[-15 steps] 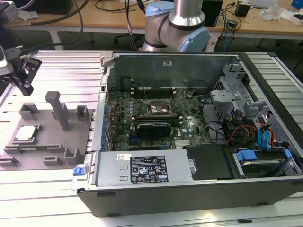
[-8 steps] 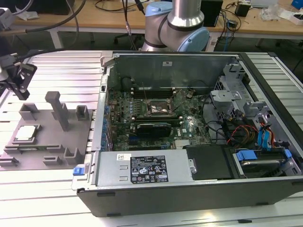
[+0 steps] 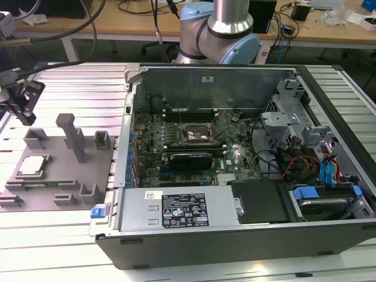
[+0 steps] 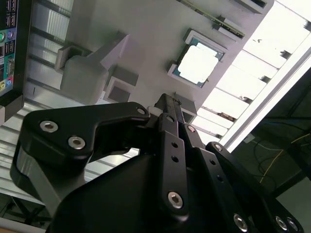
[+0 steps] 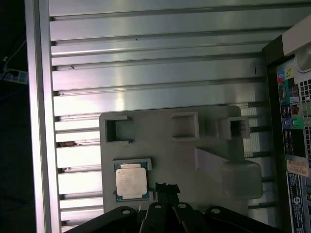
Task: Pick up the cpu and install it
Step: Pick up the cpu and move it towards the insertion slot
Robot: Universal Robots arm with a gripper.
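In the exterior view, I am seeing the gripper [image 3: 24,114] hanging at the exterior view's left, above the grey fixture plate [image 3: 59,170] on the ribbed surface [image 3: 59,235]. The cpu [image 3: 32,166] is lying flat in its pocket on that plate, below the gripper and slightly nearer. The open computer case [image 3: 235,235] with its socket [image 3: 197,136] is sitting well apart to the exterior view's right.

In the second wrist view, the fingers [image 4: 167,109] are looking closed on nothing, and the cpu [image 4: 199,63] is lying beyond their tips.

In the first wrist view, the cpu [image 5: 130,180] is sitting near the fingers [image 5: 161,188], on the side away from the case [image 5: 286,121]. It is square, with edges parallel to the plate [image 5: 194,160], so I judge the gripper is not yet centred over it.
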